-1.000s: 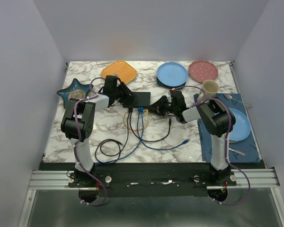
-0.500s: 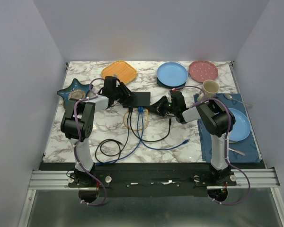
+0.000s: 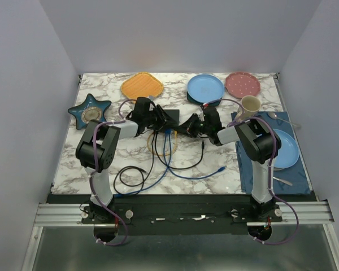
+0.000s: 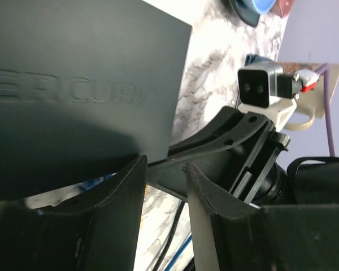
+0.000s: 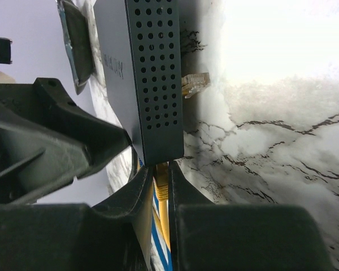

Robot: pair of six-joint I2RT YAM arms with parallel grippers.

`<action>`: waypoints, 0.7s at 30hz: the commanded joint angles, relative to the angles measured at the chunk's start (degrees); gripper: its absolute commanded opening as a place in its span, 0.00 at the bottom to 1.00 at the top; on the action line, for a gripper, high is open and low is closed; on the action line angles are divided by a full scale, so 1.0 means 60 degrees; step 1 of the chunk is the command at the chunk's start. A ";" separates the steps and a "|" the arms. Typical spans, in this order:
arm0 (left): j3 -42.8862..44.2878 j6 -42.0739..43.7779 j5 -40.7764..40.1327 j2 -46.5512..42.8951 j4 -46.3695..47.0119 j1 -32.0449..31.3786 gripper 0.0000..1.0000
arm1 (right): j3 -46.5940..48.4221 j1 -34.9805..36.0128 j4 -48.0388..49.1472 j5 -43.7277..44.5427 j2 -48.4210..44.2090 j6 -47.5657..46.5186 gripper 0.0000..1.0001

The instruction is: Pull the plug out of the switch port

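Your right claw (image 5: 161, 191) is pinching the yellow plug (image 5: 160, 179) at the edge of the switch (image 3: 170, 117).
The switch is lying flat near the middle of the counter (image 3: 214, 164), with its cabled edge facing the arm bases. Your right claw's fingers are sitting closed on the yellow plug, whose tip is meeting the switch just below the vented side, and a blue cable (image 5: 153, 226) is running beside it. Your left claw (image 4: 165, 169) is over the switch's front edge, near its right corner, with its fingers slightly apart and the box's corner over the gap. They are not gripping it. A clear plug (image 5: 195, 83) is poking out from behind the switch.
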 commanded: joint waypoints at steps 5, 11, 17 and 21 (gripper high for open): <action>0.0143 -0.0169 0.0194 0.0607 0.0063 -0.0181 0.48 | 0.0157 -0.0027 -0.1207 0.0226 -0.0146 -0.0957 0.01; 0.0040 0.0036 -0.0011 0.0549 -0.0260 -0.0181 0.48 | 0.0186 -0.0027 -0.1251 0.0212 -0.0160 -0.0986 0.01; -0.0223 0.0109 -0.0040 0.0139 -0.0333 -0.0181 0.48 | 0.0172 -0.0027 -0.1266 0.0168 -0.0146 -0.1030 0.01; -0.0457 0.0109 -0.0040 0.0022 -0.0319 -0.0181 0.48 | 0.0172 -0.0041 -0.1237 0.0139 -0.0160 -0.1074 0.01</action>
